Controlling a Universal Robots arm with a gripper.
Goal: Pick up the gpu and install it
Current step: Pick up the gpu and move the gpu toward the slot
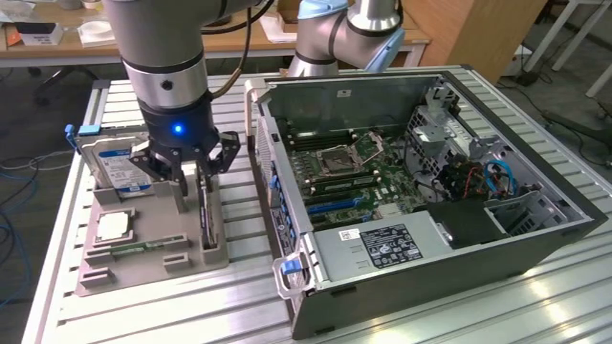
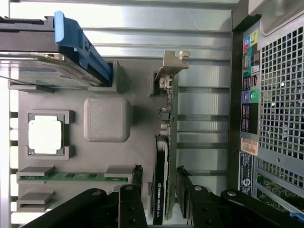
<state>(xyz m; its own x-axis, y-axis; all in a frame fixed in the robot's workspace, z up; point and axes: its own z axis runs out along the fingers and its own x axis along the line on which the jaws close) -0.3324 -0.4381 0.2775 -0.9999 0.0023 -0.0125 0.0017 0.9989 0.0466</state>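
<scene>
Gripper [image 2: 159, 175] jaws spread astride the upright gpu [image 2: 167, 118]; seemingly off-centre, so closing could skew it in the grey holder [image 2: 137, 95].

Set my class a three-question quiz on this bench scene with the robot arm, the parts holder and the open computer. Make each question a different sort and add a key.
1. True or false: the gripper is shut on the graphics card.
2. How does the graphics card sit in the grey holder? A lying flat; B standing on its edge; C hanging from the gripper.
3. Fill in: the plastic rail on the hard drive is ____.
Key: 1 false, the gripper is open with a finger on either side of the card; 2 B; 3 blue.
</scene>
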